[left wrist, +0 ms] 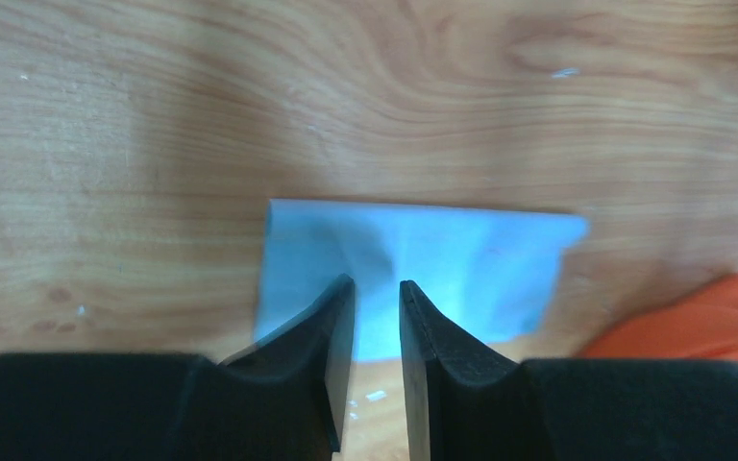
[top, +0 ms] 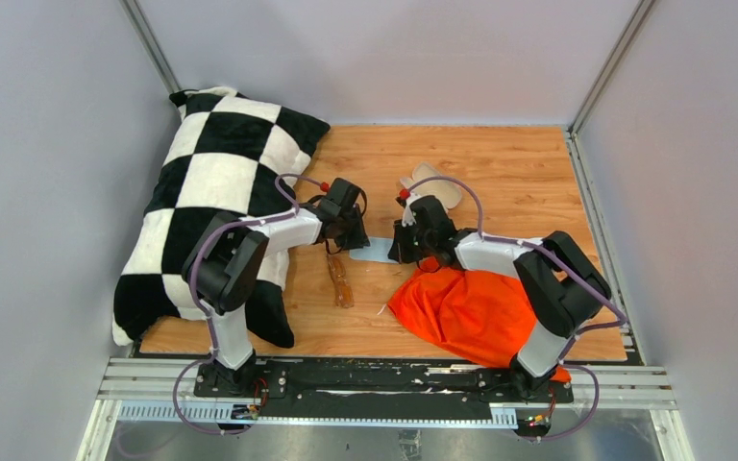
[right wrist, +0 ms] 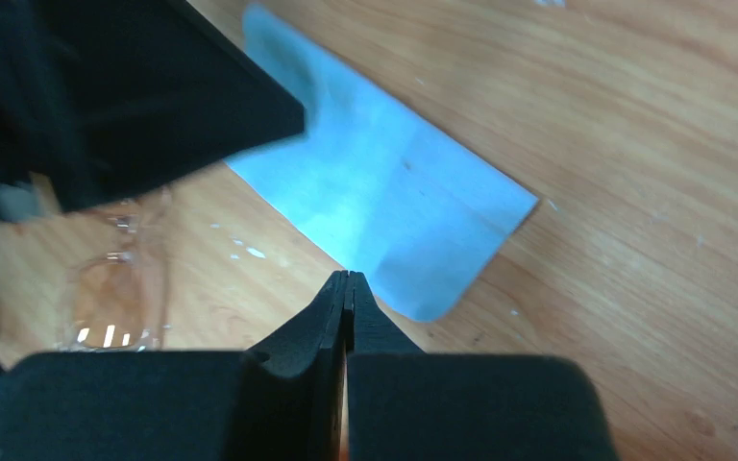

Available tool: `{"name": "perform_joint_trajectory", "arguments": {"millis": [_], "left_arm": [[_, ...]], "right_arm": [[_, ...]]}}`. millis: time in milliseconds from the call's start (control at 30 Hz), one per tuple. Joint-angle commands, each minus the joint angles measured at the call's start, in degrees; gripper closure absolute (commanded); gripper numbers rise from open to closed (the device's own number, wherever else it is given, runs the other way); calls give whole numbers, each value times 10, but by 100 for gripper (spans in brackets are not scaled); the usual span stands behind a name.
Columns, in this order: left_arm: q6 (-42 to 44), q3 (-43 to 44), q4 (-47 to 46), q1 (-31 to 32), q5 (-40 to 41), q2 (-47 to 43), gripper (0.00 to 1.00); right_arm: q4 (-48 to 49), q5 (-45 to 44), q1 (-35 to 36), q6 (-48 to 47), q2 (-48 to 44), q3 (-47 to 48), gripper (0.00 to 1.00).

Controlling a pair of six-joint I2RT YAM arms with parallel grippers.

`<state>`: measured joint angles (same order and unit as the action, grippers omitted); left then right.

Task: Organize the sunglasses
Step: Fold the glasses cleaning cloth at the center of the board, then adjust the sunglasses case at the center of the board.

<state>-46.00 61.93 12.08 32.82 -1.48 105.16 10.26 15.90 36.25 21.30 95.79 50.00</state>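
Observation:
The amber-brown folded sunglasses (top: 340, 280) lie on the wooden table just in front of my left gripper; they show blurred in the right wrist view (right wrist: 115, 298). A light blue cloth (top: 375, 252) lies flat between my two grippers. My left gripper (left wrist: 377, 283) hovers over the cloth (left wrist: 423, 269), its jaws a narrow gap apart with nothing between them. My right gripper (right wrist: 348, 274) is shut, its tips at the near edge of the cloth (right wrist: 384, 202); I cannot tell if it pinches that edge. The pale pink case (top: 432, 182) lies behind the right gripper.
A black-and-white checkered pillow (top: 216, 202) fills the table's left side under the left arm. A crumpled orange cloth (top: 466, 307) lies under the right arm at the front right. Grey walls enclose the table on three sides.

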Motion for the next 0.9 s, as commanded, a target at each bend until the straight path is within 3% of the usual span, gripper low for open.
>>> {"name": "perform_joint_trajectory", "arguments": {"millis": [0, 300, 467, 633, 867], "left_arm": [[24, 17, 2, 0, 12, 30, 70], [41, 33, 25, -2, 36, -39, 67], [52, 56, 43, -23, 26, -51, 66], [52, 38, 46, -39, 18, -92, 65], [58, -6, 60, -50, 22, -172, 63]], "right_arm": [[-5, -49, 3, 8, 30, -25, 100], [-50, -70, -25, -17, -69, 24, 98], [-81, -95, -95, -29, -63, 74, 94], [-143, -155, -130, -85, 5, 177, 62], [-209, -79, -162, -104, 165, 359, 52]]}}
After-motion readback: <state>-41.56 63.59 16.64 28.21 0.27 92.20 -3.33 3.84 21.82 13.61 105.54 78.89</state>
